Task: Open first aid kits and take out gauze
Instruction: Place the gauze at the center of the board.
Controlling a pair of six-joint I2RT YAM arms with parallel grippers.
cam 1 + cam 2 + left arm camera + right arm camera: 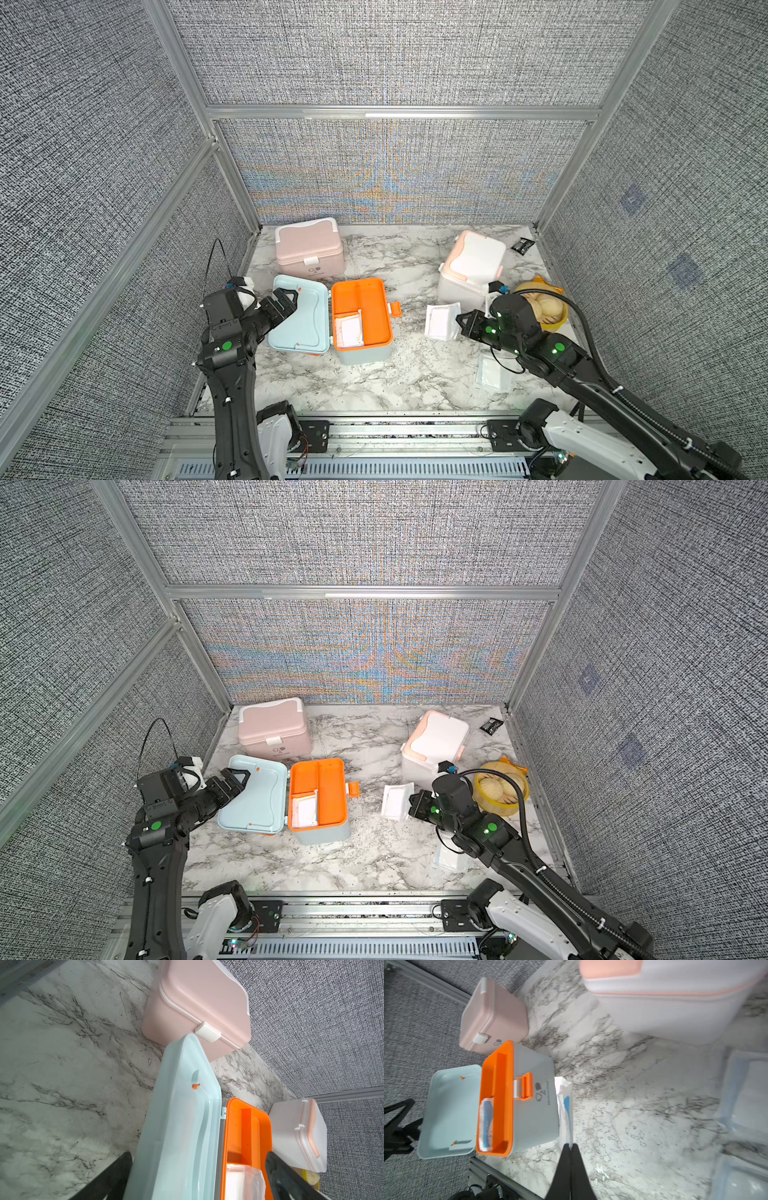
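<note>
Plastic kits, three (one open); right end effector [458,321] pinches a gauze packet [441,321]; left end effector [291,300] spread.

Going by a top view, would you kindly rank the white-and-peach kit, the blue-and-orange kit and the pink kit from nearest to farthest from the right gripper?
From the right gripper:
1. White-and-peach kit, just behind it.
2. Blue-and-orange kit, open, mid-table.
3. Pink kit, far back corner.
</note>
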